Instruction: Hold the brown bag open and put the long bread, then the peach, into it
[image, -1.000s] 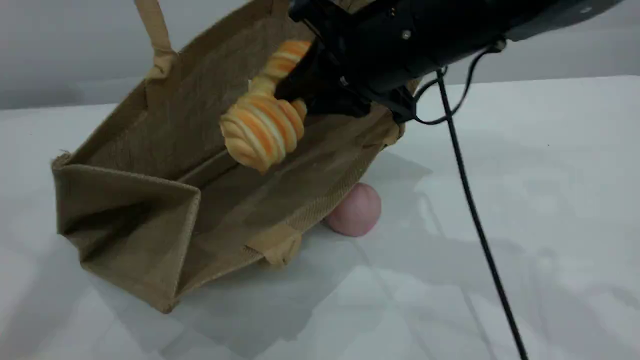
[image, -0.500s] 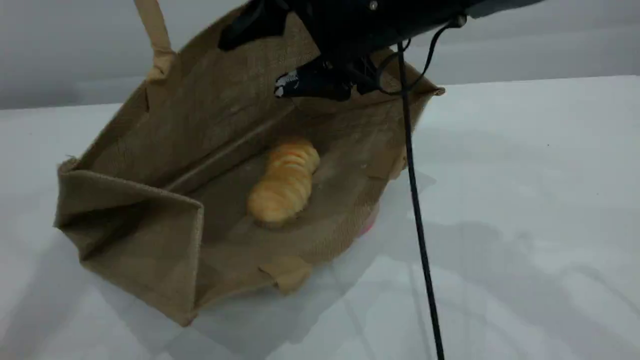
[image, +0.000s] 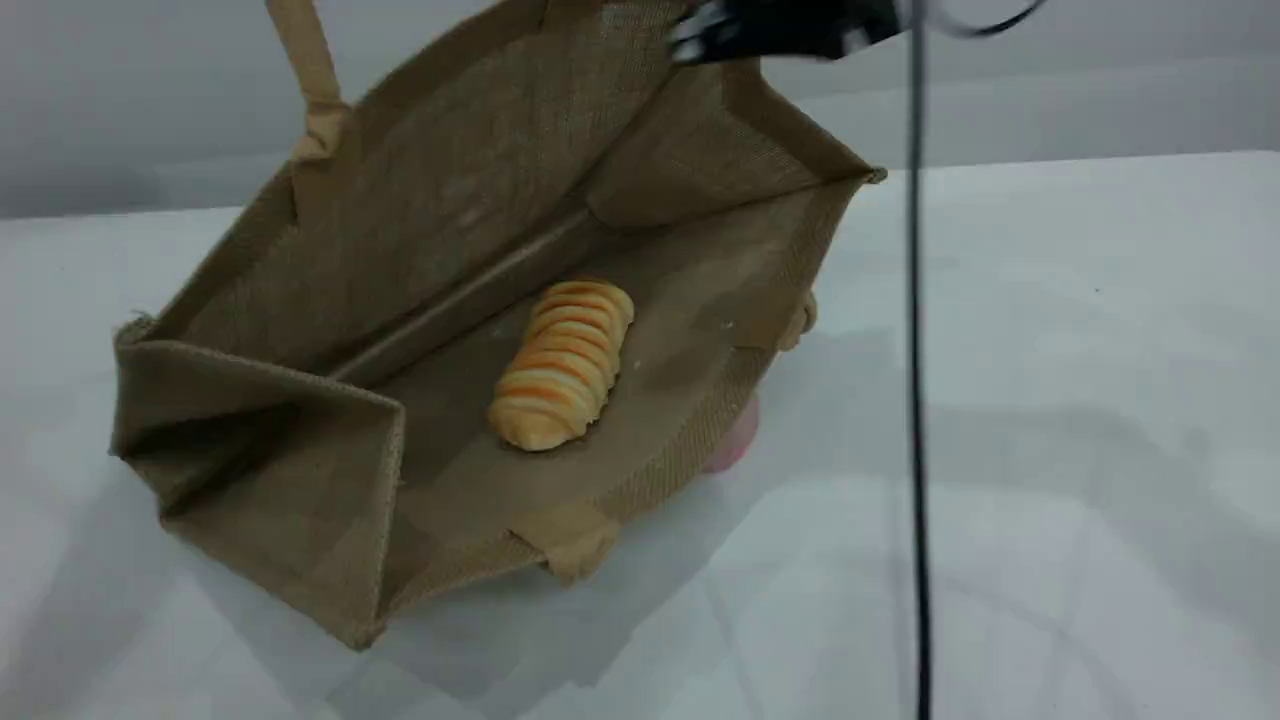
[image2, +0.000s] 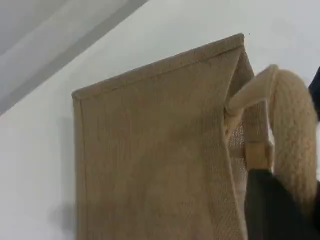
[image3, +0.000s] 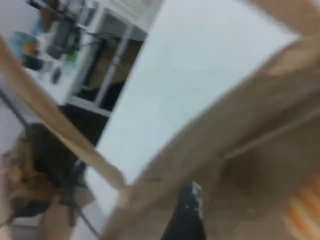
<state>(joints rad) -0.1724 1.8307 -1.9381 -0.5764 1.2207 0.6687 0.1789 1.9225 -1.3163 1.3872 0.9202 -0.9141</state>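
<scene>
Well, the bread (image: 562, 362) lies inside the bag (image: 480, 190), slanting toward the upper right. The peach (image: 738, 440) peeks out behind the bag's lower-right rim on the worktop (image: 1050, 350), below the right claw (image: 720, 32), which is too blurred to judge. The left claw (image2: 280, 205) clamps the handle (image2: 292, 135).

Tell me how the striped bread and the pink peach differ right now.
The long bread lies inside the brown bag, on its lower wall; the peach sits outside it on the table. The bread shows whole, the peach only as a sliver behind the bag's edge. The bread is oblong, yellow with orange stripes; the peach is plain pink. Both rest close together, the bag's wall between them.
</scene>
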